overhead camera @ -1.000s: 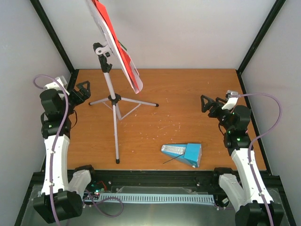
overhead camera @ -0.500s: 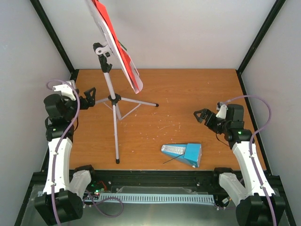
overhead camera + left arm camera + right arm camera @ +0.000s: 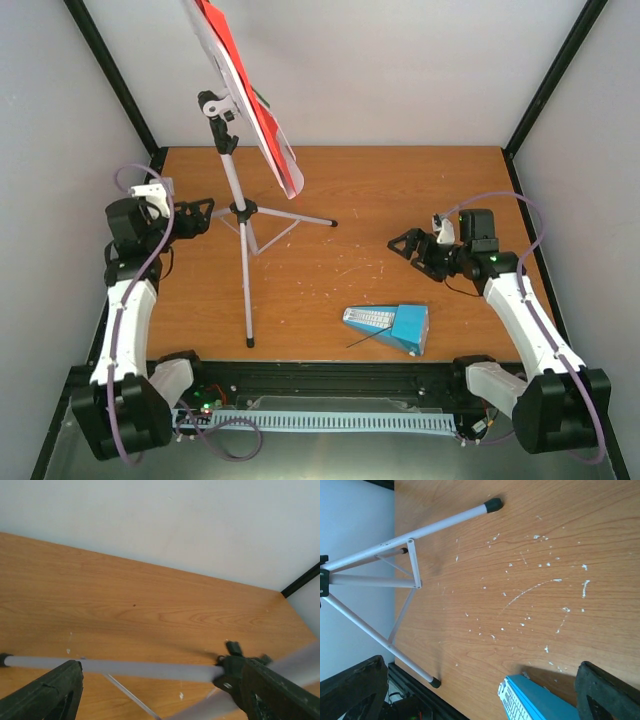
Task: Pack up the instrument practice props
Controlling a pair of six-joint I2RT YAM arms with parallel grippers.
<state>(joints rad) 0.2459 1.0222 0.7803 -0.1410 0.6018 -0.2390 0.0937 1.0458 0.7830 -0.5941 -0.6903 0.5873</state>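
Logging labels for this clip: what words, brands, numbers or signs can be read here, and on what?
No readable text anywhere.
The metronome has a white scale with fine marks, too small to read.
The red sheet and the stand show no text.

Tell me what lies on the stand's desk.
A red sheet covers the white desk. Any sheets beneath it are hidden, and the desk's top runs out of frame.
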